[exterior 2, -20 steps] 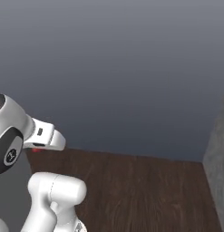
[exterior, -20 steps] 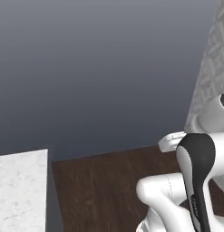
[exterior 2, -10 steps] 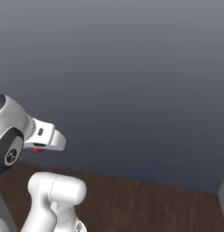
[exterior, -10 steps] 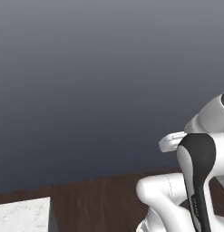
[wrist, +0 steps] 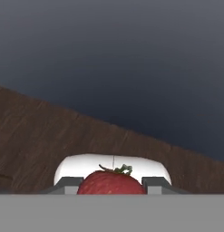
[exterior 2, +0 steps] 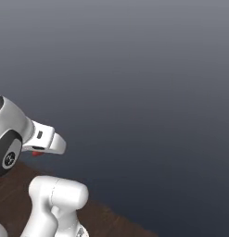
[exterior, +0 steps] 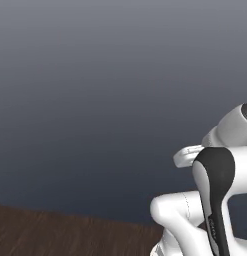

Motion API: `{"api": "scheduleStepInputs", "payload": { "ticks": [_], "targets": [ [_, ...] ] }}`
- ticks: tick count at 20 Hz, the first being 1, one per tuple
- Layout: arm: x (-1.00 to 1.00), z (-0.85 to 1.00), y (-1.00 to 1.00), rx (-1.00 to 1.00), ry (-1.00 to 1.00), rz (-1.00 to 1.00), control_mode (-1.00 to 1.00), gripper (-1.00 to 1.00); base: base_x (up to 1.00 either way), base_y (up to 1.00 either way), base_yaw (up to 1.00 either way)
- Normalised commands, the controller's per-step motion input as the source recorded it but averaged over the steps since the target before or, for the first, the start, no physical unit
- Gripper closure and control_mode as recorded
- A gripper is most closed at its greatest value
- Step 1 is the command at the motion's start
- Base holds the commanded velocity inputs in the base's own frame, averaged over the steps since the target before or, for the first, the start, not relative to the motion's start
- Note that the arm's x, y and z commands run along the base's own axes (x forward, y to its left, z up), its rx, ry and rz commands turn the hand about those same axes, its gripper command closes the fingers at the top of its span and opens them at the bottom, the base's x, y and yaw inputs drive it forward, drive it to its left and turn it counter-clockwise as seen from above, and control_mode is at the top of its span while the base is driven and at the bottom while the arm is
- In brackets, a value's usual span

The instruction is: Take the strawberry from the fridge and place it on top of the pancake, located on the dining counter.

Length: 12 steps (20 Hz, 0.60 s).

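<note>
Strawberry (wrist: 111, 183) is seen in the hand view clamped between the two dark fingertips (wrist: 68, 183) of the gripper (wrist: 111, 185), its red body filling the gap and its small green leaves pointing up. Behind the fruit a rounded white part of the robot is visible, and beyond that a dark wooden floor (wrist: 45, 136) that meets a plain dark grey wall (wrist: 131, 54) along a slanted line. In the right base view the gripper (exterior 2: 38, 152) is held up at the left, just above the floor (exterior 2: 14, 180), and a small patch of red (exterior 2: 37, 153) is visible under its white housing. In the left base view the floor (exterior: 60, 232) is shown as a strip along the bottom edge, with the grey wall (exterior: 95, 90) above it.
</note>
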Motion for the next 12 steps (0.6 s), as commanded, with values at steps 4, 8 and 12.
{"api": "scheduleStepInputs", "payload": {
  "ticks": [4, 8, 12],
  "targets": [
    [0.00, 0.00, 0.00, 0.00, 0.00, 0.00, 1.00, 1.00, 0.82, -0.16, 0.78],
    [0.00, 0.00, 0.00, 0.00, 0.00, 0.00, 1.00, 1.00, 0.50, -0.30, 0.86],
    [0.00, 0.00, 0.00, 0.00, 0.00, 0.00, 1.00, 1.00, 0.35, -0.33, 0.87]
  ]
}}
